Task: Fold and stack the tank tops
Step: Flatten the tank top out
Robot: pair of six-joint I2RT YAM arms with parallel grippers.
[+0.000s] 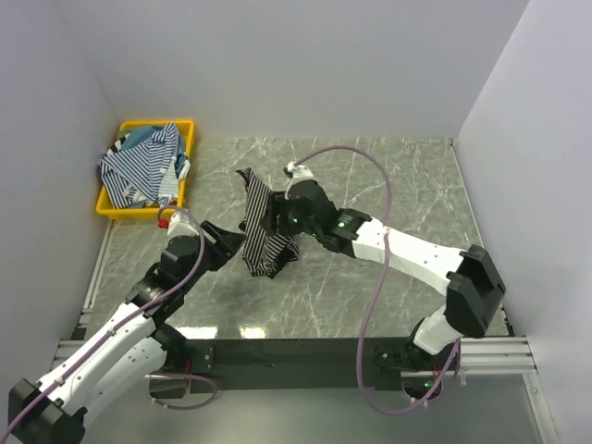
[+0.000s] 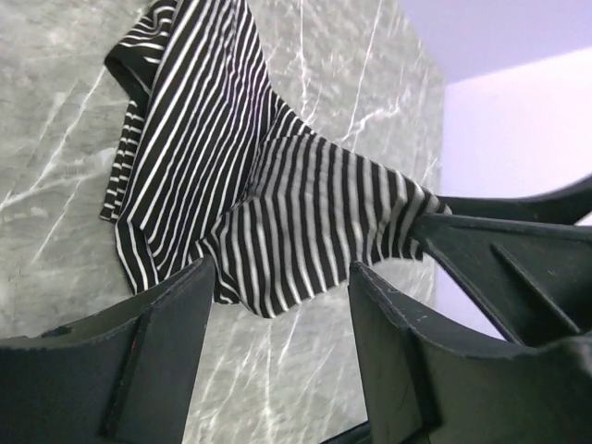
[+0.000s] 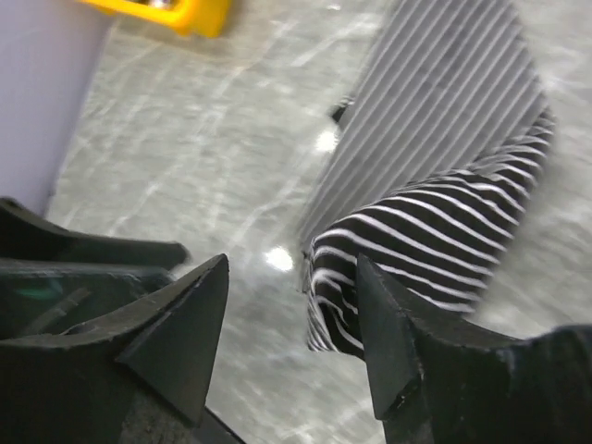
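Observation:
A black tank top with thin white stripes (image 1: 262, 229) lies crumpled on the marble table (image 1: 388, 176), one strip of it reaching toward the back. In the left wrist view the same top (image 2: 213, 166) spreads beyond my left gripper (image 2: 282, 277), which is open with only table between its fingers. My right gripper (image 3: 292, 268) is open too; the striped fabric (image 3: 435, 231) bunches beside its right finger (image 3: 398, 342), not pinched. From above, the left gripper (image 1: 233, 244) and the right gripper (image 1: 285, 222) flank the top. Blue-and-white striped tank tops (image 1: 139, 168) are heaped in the bin.
The yellow plastic bin (image 1: 139, 213) stands at the back left against the wall, with its corner (image 3: 185, 11) showing in the right wrist view. Grey walls close in the table on three sides. A purple cable (image 1: 384, 231) loops over the right arm.

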